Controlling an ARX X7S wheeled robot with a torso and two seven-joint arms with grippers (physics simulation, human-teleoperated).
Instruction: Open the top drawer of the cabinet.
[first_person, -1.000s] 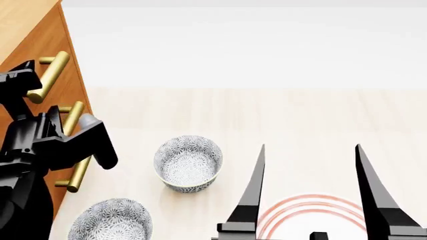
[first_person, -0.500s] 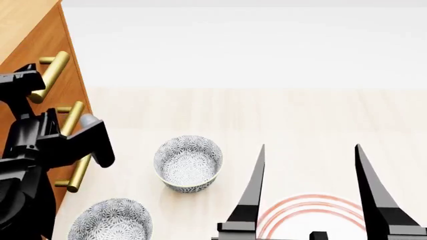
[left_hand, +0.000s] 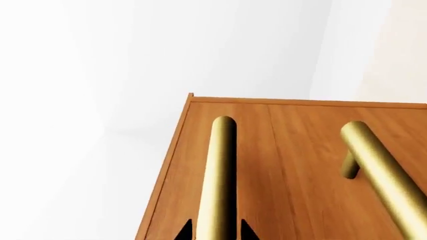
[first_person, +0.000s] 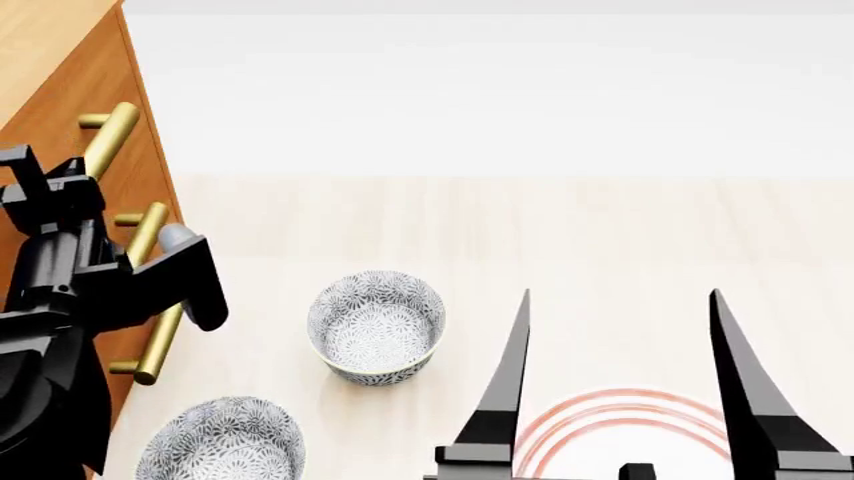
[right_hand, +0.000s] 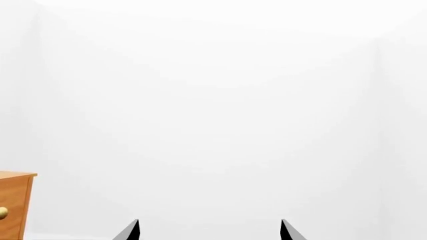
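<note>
The big wooden cabinet (first_person: 54, 60) stands at my left side, and its front faces the pale floor (first_person: 534, 220). The top drawer (left_hand: 293, 150) is shut, flat with the cabinet's front. My left arm (first_person: 94, 290) reaches up to that front. Two bowls with tiny patterns sit on the floor, one bowl (first_person: 376, 326) in front of me and a nearer bowl (first_person: 223, 440) close to the cabinet. A plate with red rings (first_person: 621, 435) lies between the tips of my right gripper (first_person: 621, 300), whose two black fingers are spread wide with nothing in them. The top drawer's gold handle (left_hand: 222, 175) runs right between the two black tips of my left gripper (left_hand: 217, 231). The tips sit close on each side of the bar, but I cannot tell if they squeeze it
</note>
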